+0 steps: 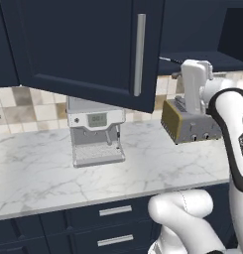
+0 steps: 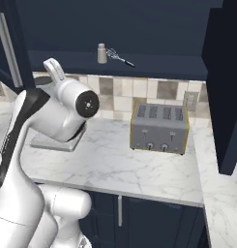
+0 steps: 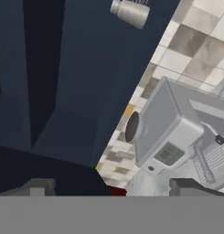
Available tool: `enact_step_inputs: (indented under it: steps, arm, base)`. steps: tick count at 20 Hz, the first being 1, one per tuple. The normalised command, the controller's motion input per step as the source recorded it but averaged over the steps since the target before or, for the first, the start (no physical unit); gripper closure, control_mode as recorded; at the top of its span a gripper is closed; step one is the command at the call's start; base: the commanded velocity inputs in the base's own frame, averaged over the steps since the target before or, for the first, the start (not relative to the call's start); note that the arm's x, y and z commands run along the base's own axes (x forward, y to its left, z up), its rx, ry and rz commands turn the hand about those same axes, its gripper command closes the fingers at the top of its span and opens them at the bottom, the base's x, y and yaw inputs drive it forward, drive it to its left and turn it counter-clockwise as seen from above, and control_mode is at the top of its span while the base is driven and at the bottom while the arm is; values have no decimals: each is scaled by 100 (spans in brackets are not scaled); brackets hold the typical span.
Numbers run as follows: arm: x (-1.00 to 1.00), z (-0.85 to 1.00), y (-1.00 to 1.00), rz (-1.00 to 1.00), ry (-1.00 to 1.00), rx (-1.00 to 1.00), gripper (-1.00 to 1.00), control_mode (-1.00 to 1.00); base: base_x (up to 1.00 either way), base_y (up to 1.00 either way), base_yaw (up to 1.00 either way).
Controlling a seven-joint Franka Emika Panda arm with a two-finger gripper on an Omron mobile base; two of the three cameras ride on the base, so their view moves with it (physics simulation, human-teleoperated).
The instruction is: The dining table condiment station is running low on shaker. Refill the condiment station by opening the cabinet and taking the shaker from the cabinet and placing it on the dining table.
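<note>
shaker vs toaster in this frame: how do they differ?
Size: the small pale grey-beige cylindrical shaker is far smaller than the boxy grey four-slot toaster.
Shape: the shaker is a round upright cylinder with a narrower cap; the toaster is a wide box with yellow sides and front knobs.
Place: the shaker stands in the open dark navy wall cabinet beside a thin metal utensil; the toaster sits below on the white marble worktop.
Both are upright and untouched.

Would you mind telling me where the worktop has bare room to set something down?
The marble worktop is bare between the coffee machine and the toaster, and along its front edge. Inside the open cabinet, the shelf is free right of the shaker and whisk; those two sit close together.
</note>
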Motion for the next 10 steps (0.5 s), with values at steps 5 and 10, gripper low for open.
enact_step_inputs:
  steps: [5,10]
  arm:
    - [28,-7,80,16,3,1,-100,-100]
    - [11,-5,90,18,2,0,-100,-100]
  base:
    - [0,0,0]
    - [0,0,0]
